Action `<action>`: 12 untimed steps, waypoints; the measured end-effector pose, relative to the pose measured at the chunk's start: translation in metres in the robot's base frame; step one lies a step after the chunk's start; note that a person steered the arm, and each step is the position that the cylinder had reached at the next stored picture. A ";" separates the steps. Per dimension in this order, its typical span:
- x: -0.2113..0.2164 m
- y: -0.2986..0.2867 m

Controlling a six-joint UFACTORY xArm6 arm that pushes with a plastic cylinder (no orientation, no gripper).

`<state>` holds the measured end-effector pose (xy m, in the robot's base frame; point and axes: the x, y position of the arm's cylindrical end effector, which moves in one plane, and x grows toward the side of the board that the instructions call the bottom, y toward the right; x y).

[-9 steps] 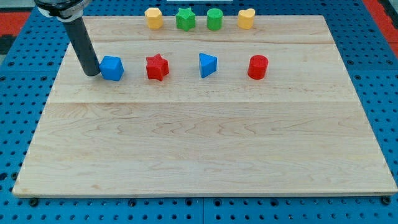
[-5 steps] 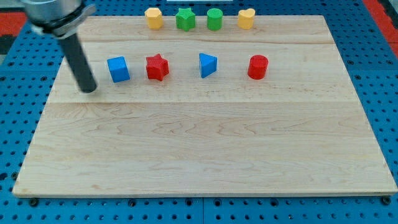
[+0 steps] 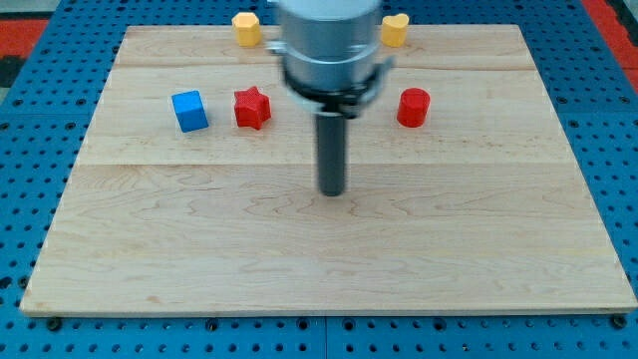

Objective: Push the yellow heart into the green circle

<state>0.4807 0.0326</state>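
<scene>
The yellow heart point(image 3: 396, 29) sits at the board's top edge, right of centre. The green circle is hidden behind the arm's body. My tip point(image 3: 331, 192) rests near the board's middle, well below the top row and far from the yellow heart. The rod rises from the tip into the grey arm body point(image 3: 327, 45), which covers the top centre of the board.
A yellow block point(image 3: 245, 28) sits at the top edge, left of the arm. A blue cube point(image 3: 189, 110) and a red star point(image 3: 252, 108) lie at the left, a red cylinder point(image 3: 413, 107) at the right. The wooden board point(image 3: 319, 259) lies on a blue pegboard.
My tip has swept from beside the blue cube at the left to the board's middle. The arm now hides the green star, green circle and blue triangle.
</scene>
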 end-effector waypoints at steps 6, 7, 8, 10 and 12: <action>-0.040 0.312; -0.110 0.268; -0.196 0.193; -0.288 0.146; -0.275 0.074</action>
